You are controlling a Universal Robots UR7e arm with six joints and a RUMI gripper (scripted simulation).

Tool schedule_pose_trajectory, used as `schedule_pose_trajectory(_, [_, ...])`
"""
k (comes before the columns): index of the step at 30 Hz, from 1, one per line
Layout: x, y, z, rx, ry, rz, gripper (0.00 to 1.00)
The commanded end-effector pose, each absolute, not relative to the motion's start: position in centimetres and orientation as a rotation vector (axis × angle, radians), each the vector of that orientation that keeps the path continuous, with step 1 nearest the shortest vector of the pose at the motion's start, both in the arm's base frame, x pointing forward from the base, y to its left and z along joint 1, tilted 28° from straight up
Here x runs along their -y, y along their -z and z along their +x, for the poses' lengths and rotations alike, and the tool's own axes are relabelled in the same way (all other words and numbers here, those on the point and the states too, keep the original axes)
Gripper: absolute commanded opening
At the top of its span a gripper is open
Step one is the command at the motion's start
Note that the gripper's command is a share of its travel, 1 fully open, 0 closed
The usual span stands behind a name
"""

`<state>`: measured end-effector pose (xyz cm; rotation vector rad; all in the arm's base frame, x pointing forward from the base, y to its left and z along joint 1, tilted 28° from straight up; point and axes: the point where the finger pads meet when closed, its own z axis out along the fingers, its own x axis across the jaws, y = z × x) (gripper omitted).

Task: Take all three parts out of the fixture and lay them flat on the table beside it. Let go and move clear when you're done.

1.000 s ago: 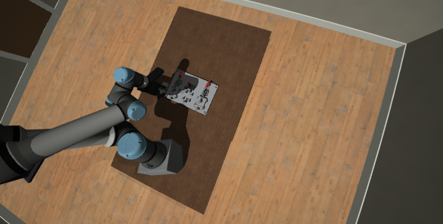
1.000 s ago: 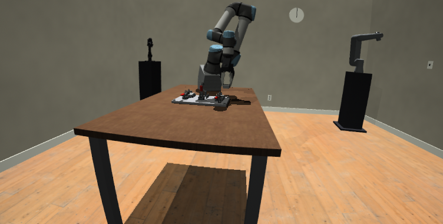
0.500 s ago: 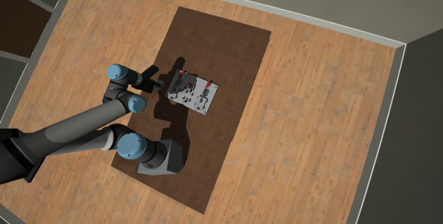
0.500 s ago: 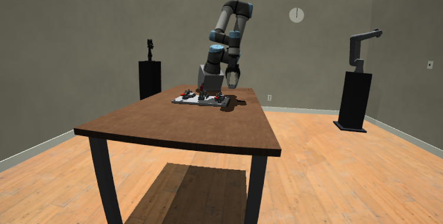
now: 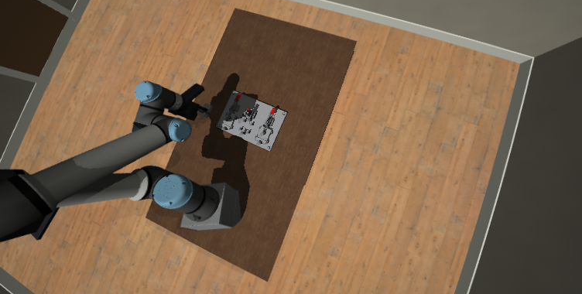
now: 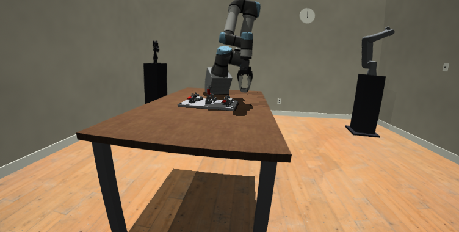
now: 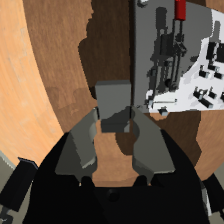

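While the tool [image 5: 207, 110] [image 6: 244, 90] [image 7: 114, 106] grips a gray block [image 5: 208, 108] [image 6: 244, 90] [image 7: 113, 102] (plain, unlabeled), beside the fixture [image 5: 278, 128] [image 6: 206, 106] [image 7: 142, 60], above the table [image 5: 293, 67] [image 6: 179, 127] [image 7: 55, 55]

The arm [image 5: 105, 161] [image 6: 231, 21] folds sharply at its elbow, wrist [image 5: 148, 91] [image 6: 246, 44] bent so the claw [image 5: 207, 110] [image 6: 244, 89] [image 7: 114, 106] points down, its two fingers partly closed, gripping.
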<state>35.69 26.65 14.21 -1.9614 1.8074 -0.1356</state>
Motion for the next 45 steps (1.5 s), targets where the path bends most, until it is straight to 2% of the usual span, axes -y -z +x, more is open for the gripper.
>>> schedule_pose_trajectory(1, [-27.07,-14.35,35.66,-1.807,0.137,-1.961,0.0])
schedule_pose_trajectory(45, [-27.46,-14.5,35.73,-1.807,0.137,-1.961,0.0])
